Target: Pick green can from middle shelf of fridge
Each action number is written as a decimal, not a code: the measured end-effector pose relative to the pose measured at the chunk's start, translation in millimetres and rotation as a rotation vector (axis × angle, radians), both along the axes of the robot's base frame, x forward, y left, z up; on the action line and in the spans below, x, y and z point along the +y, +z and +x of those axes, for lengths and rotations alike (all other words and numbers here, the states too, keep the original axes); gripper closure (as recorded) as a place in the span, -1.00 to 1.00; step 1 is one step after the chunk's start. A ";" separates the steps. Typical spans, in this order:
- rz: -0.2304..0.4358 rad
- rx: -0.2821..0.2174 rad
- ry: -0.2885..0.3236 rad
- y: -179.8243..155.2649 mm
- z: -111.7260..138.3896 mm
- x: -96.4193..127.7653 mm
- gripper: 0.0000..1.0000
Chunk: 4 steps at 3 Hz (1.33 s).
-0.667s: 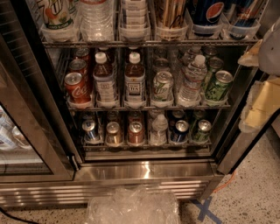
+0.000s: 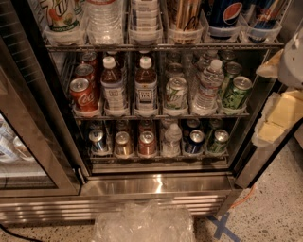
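The fridge stands open in the camera view, with a steel frame and wire racks of drinks. The middle shelf holds a red cola can, two brown tea bottles, a pale whitish-green can, a water bottle and, at its right end, the green can, upright at the front of its lane. My gripper, with yellowish padding, is at the right edge of the view. It is outside the fridge, to the right of the green can and apart from it.
The glass door at the left is shut. The top rack holds tall cans and bottles; the bottom rack holds short cans. Crumpled clear plastic lies on the floor in front, with a blue tape cross beside it.
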<state>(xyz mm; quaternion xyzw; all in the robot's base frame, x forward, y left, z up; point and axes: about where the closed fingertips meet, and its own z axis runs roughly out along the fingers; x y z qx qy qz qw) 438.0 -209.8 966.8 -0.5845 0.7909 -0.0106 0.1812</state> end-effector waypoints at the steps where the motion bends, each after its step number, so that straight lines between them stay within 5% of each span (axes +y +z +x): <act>1: 0.133 0.011 -0.097 -23.4 -7.4 11.9 -1.00; 3: 0.352 -0.033 -0.407 -78.2 -9.0 17.4 -1.00; 4: 0.359 -0.066 -0.412 -75.2 -1.3 17.1 -1.00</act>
